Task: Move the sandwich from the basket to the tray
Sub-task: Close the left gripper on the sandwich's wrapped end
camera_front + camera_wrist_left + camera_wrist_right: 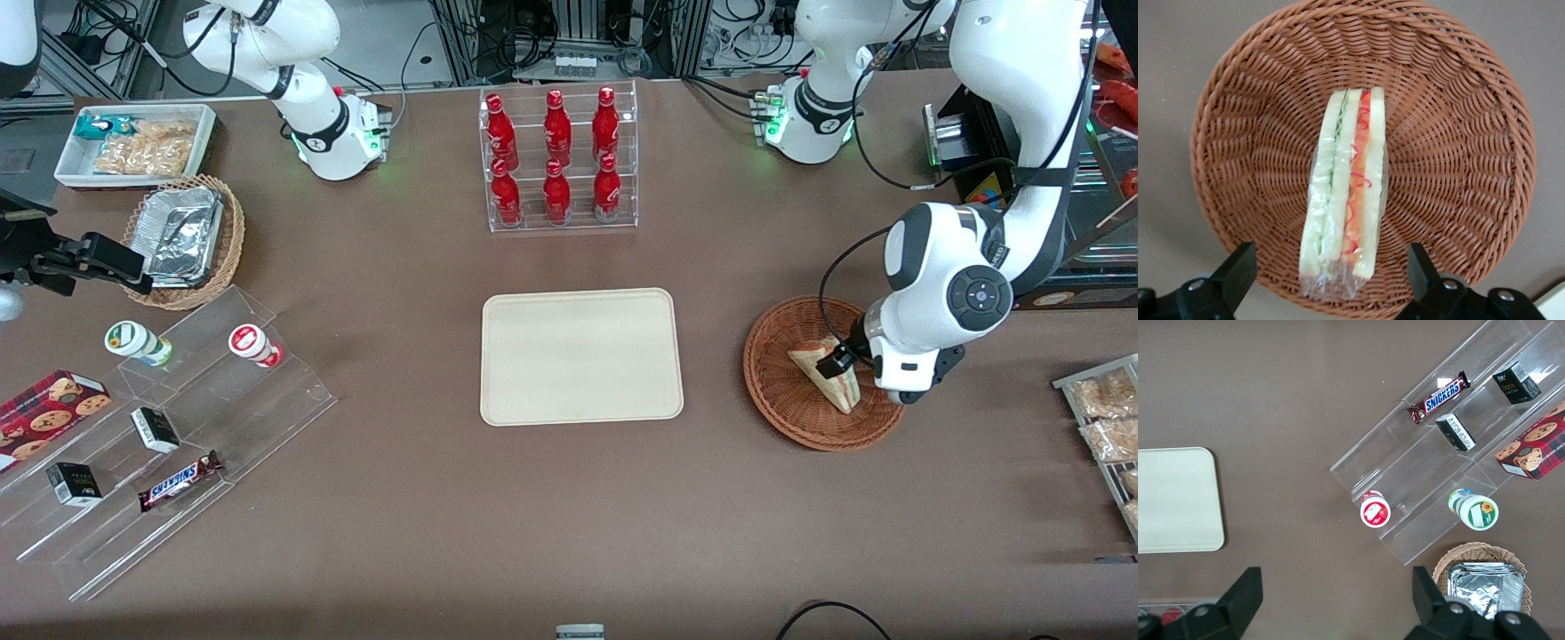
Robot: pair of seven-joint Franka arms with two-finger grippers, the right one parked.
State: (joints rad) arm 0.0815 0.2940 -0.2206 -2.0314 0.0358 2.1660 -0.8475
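Brown worktop [569,498] across the whole front frame. Cream tray [581,356] flat at frame centre, bare, nothing on it. Reddish-brown wicker basket [805,391] at right of centre in the front frame, apart from the tray with a strip of worktop between. Clear rack of red bottles [558,158] at upper centre, well clear of tray and basket. Sandwich [831,372] in the basket, film-wrapped, standing on edge with cut face and filling layers up, leaning toward the rim nearest the front camera. Claw [1331,280] still well above the basket, spread wide, one finger [1238,270] on each side of the sandwich end, nothing pinched yet; the pads are still clear of the film. Task judged at its start: sandwich not lifted, tray waiting. Risks from here, as judgement only: slippery wrap and soft bread, so a close too hard would crush the wedge and a close too light would let it slide out on the lift. Grip looks set at one end rather than mid-length, so the free end may swing or droop and pull loose. Sloped woven wall close to the fingers' way down, so a low descent may catch the rim and drag or tip the light basket. Loose film alone may get pinched instead of bread.
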